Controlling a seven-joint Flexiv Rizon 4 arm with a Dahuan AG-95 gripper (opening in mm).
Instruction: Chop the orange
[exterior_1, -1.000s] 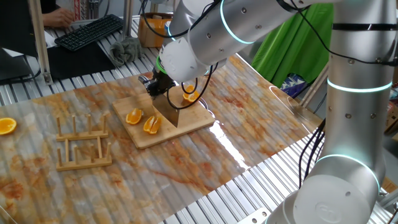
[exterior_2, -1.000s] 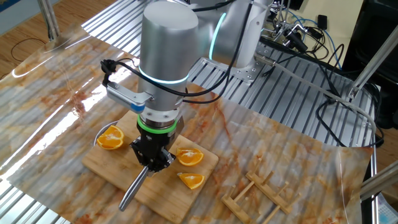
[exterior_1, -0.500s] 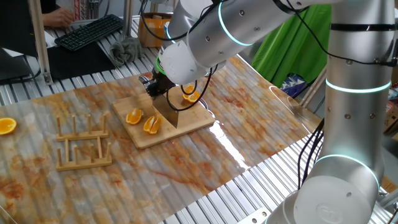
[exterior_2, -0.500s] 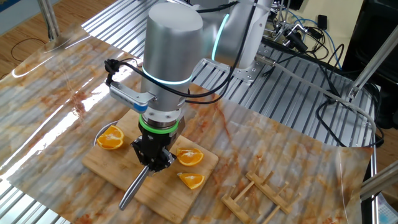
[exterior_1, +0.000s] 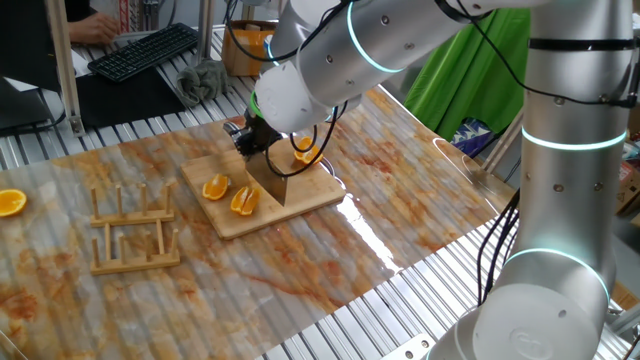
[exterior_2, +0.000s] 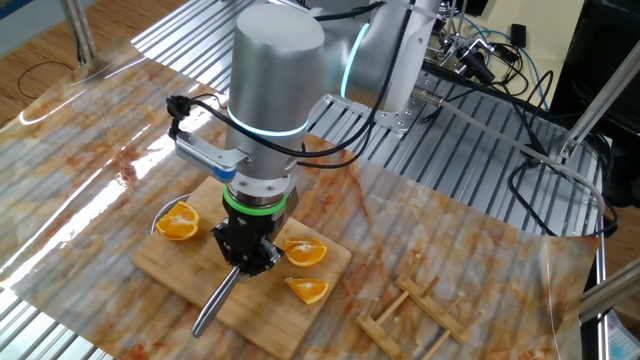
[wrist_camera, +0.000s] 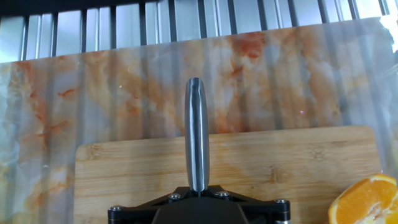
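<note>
The gripper (exterior_2: 246, 256) points steeply down over the middle of the board (exterior_2: 170, 268), its jaws clamped together on a knife (exterior_1: 268, 180) whose broad dark blade stands on edge with its lower edge down at the wood. In the hand view the knife (wrist_camera: 197, 142) shows as a narrow steel handle running straight away from the gripper (wrist_camera: 198, 198) across the board (wrist_camera: 130, 174). The orange (exterior_2: 304, 251) lies cut into two thin wedges on the board to the right of the gripper in the other fixed view; both lie flat, bright flesh up, with a pale rind along the curved edge, one just beside the gripper and the second (exterior_2: 307, 290) nearer the board's near right edge. In one fixed view the same wedges (exterior_1: 231, 194) sit side by side, left of the blade. A rounder half (exterior_2: 177, 222) rests on the board's left end, its cut face up, showing pale segment lines; its edge enters the hand view at the lower right. Another half (exterior_1: 11, 202) lies on the mat far from the board, beyond a wooden rack (exterior_1: 132, 228).
</note>
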